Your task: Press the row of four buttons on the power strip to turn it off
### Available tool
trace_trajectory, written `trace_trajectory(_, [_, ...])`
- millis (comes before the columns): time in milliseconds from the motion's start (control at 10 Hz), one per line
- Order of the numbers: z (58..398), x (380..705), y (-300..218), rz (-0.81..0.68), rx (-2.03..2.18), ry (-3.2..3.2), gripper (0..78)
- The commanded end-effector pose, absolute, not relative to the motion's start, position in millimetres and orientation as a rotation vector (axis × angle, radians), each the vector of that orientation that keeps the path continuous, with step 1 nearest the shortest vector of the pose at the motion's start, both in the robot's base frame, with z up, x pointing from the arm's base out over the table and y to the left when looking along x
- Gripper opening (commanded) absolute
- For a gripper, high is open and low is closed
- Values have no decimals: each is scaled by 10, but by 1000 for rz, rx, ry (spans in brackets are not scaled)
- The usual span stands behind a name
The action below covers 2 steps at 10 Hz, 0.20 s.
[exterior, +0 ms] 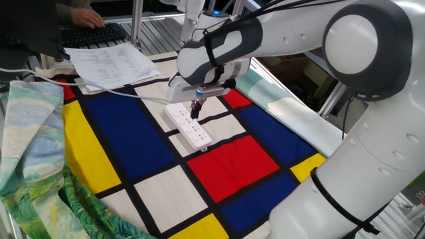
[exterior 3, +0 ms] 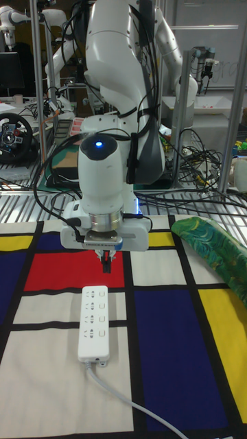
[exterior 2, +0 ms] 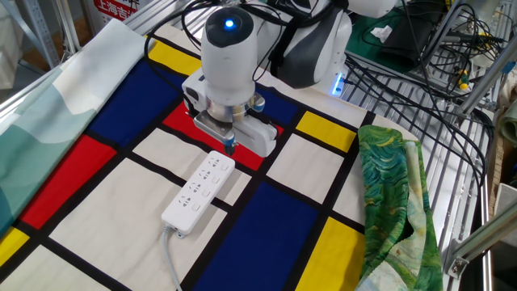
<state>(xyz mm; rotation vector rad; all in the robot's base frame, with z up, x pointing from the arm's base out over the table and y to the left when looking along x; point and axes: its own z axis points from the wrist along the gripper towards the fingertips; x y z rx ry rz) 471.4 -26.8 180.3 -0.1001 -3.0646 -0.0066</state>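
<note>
The white power strip [exterior: 188, 126] [exterior 2: 199, 192] [exterior 3: 94, 322] lies on the checked cloth, its cable [exterior 2: 171, 257] leaving the near end in the other fixed view. The four buttons [exterior 3: 103, 313] show as tiny switches in a row along one side of its top face. My gripper [exterior: 196, 111] [exterior 2: 230, 146] [exterior 3: 107, 257] hangs point-down just above the strip's end opposite the cable. It touches nothing. The dark fingertips sit pressed together, shut, with nothing between them.
A stack of papers [exterior: 109, 61] and a keyboard [exterior: 93, 32] with a person's hand lie at the table's back. Green patterned cloth [exterior 2: 396, 202] [exterior: 30, 133] is bunched along one side, pale teal cloth [exterior: 282, 103] along the other. Metal posts [exterior: 136, 20] stand behind.
</note>
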Motion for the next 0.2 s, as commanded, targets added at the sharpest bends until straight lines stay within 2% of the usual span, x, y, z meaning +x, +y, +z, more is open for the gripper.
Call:
trace_trajectory(100, [1816,4725,-271,-4,-102,-3073,0])
trace_trajectory(200, [1816,4725,-271,-4,-102,-3072,0])
